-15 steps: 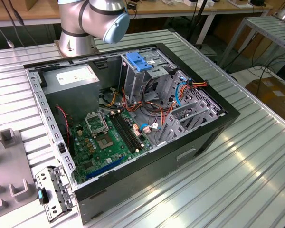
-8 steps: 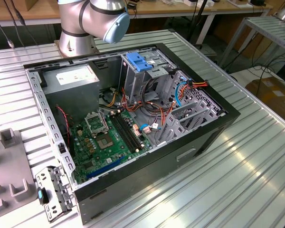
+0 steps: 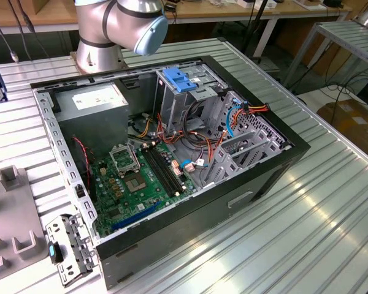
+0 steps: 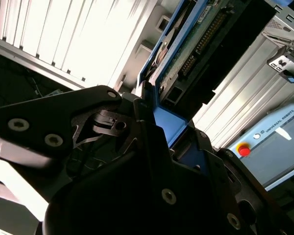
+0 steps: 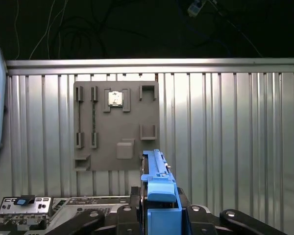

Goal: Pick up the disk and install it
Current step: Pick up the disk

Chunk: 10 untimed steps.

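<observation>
The claw (image 5: 159,208) is pinched on the disk (image 5: 155,171), black fingers pressed against its two flat sides. In the first wrist view the drive is seen edge-on, as a thin blue rail standing straight out from between the jaws. Its long axis runs along the claw's own line, free end away from the wrist. Beyond it lie the ribbed metal table (image 5: 235,147) and a grey fixture plate (image 5: 116,127).

In the second wrist view the claw (image 4: 154,115) grips one short end of the disk (image 4: 193,41). The face turned to this camera is the green circuit board with its row of connector pins, blue rail along the edge. A pale blue teach pendant (image 4: 277,142) with a red button lies on the table; it carries print I leave unread.

In the exterior view the open computer case (image 3: 282,160) lies on its side mid-frame, the arm's base (image 3: 107,30) at the upper left. A white sticker (image 3: 97,97) sits on the grey power supply, its print too small to read. A blue latch (image 3: 179,79) tops the drive cage, upper centre.
</observation>
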Tool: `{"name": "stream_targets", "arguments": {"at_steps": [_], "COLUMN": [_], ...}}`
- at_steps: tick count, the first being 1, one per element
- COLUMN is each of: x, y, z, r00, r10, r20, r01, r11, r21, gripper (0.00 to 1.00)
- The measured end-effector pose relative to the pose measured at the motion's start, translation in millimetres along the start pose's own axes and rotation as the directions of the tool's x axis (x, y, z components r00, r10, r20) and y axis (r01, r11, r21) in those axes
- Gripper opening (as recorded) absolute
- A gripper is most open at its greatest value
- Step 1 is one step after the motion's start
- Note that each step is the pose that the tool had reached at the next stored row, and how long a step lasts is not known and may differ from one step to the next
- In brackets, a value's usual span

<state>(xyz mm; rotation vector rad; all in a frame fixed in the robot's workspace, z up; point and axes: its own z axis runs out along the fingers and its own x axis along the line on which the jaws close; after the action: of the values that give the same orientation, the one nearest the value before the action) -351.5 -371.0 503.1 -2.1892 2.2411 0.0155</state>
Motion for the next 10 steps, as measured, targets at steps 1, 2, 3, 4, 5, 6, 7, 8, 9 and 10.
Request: {"name": "stream_targets", "arguments": {"at_steps": [1,2,3,4,5,6,7,8,9,10], "x": [0.0,-0.1,-0.1,-0.1,-0.2,-0.2,-0.2,-0.2,-0.2,-0.2], "y": [-1.9,-3.2,-5.5,-6.9,-8.0,-9.5,-10.6,-12.2,-13.3,-14.5], "z": [0.0,0.0,0.0,0.0,0.0,0.0,0.0,0.0,0.0,-0.1], "r00": [1.0000,1.0000,1.0000,1.0000,1.0000,1.0000,1.0000,1.0000,1.0000,1.0000], "r10": [0.000,0.000,0.000,0.000,0.000,0.000,0.000,0.000,0.000,0.000], "r20": [0.0000,0.0000,0.0000,0.0000,0.0000,0.0000,0.0000,0.0000,0.0000,-0.0001], "r01": [0.000,0.000,0.000,0.000,0.000,0.000,0.000,0.000,0.000,0.000], "r11": [1.0000,1.0000,1.0000,1.0000,1.0000,1.0000,1.0000,1.0000,1.0000,1.0000], "r21": [-0.0001,0.0000,-0.0001,-0.0001,0.0000,0.0000,-0.0001,0.0000,-0.0001,-0.0001], "gripper": [0.37,0.37,0.37,0.37,0.37,0.37,0.37,0.37,0.37,0.37]}}
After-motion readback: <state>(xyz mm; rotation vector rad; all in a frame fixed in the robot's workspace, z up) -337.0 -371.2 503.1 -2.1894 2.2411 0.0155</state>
